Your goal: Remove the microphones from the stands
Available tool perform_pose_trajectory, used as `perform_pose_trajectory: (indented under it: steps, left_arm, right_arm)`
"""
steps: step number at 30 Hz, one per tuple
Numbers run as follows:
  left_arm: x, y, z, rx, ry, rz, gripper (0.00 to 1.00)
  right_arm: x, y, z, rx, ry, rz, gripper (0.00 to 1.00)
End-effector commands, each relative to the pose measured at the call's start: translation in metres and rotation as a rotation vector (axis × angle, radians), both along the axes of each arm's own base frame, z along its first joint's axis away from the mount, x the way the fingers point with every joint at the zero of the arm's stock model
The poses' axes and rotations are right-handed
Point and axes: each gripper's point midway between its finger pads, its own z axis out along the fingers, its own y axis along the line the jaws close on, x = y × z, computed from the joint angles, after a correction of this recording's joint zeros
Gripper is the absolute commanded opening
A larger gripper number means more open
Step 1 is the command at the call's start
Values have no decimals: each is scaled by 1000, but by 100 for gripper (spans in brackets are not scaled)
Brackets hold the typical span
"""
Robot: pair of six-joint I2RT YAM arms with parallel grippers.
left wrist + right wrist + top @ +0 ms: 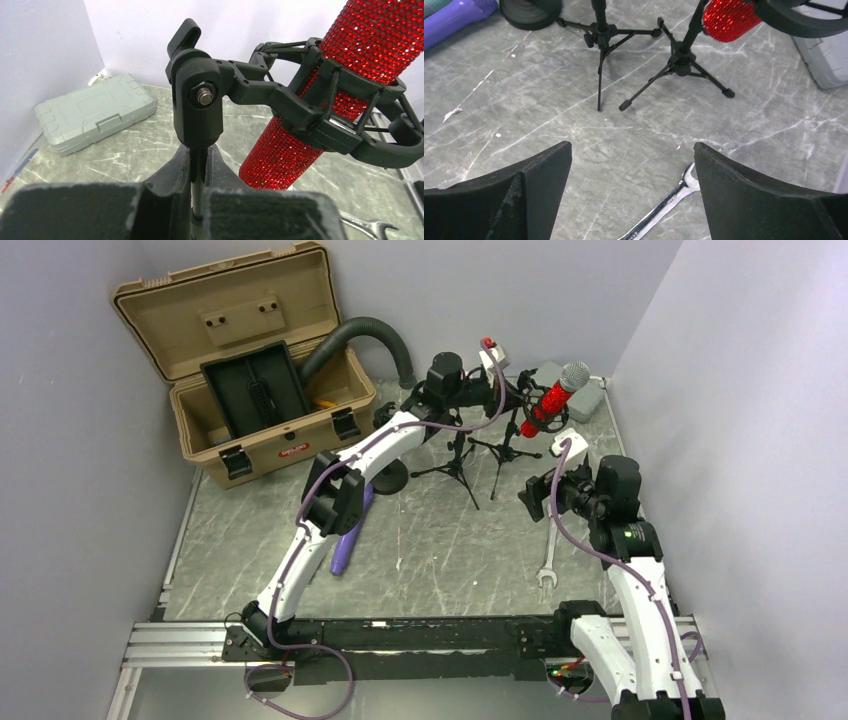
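Left fingers (270, 215) pinch the stand (197, 120) pole — right fingers (764, 200) spread wide. I see the microphone (546, 406) slanting up, beyond my right ones.

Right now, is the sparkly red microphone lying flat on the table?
No, the red microphone sits tilted in the black cradle of the stand, well above the table.
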Motion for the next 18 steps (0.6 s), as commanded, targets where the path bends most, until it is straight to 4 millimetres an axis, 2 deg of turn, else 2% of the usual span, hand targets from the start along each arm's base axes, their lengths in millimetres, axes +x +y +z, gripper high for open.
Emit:
perform_pose_trajectory:
  steps: [1,3,7,12,16,18]
  left_arm:
    - [-15,1,72,-167,-19,-9,0]
    - [-21,1,81,-180,-11,-21,0]
    - [-35,2,104,-214,19,-39,0]
    - [-66,5,138,-247,52,-100,0]
    - [-93,8,157,-238,58,-149,0]
    - [-104,11,161,-224,78,-165,0]
  right_arm:
    - [0,-8,33,-11,-67,-49,94]
    - [-1,-16,40,-12,-73,-87,93]
    - [-10,-18,59,-4,-92,-105,93]
    - [-32,-12,93,5,-143,-68,93]
    - [-53,-8,118,5,-190,-40,94]
    - [-58,-9,123,2,-202,-42,94]
